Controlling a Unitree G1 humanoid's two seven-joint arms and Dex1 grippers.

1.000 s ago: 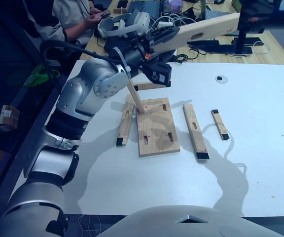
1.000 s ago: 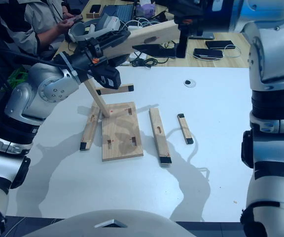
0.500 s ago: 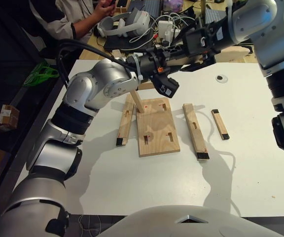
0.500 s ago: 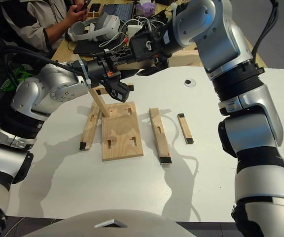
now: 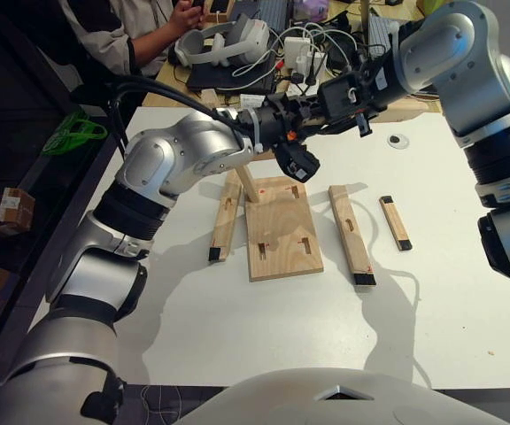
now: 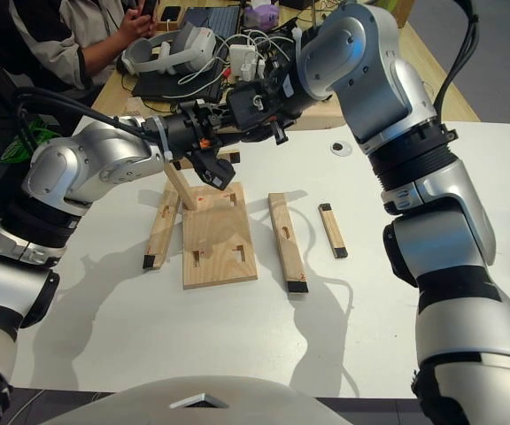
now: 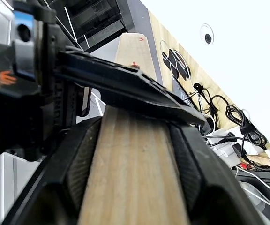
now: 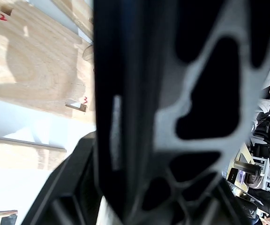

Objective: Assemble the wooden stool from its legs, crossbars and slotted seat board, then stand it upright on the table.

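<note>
**Left claw grips a wooden leg**

Below my left claw, the seat board lies flat on the table, with a loose leg beside it. My right claw sits just beyond the left; I cannot tell its grip.
</note>
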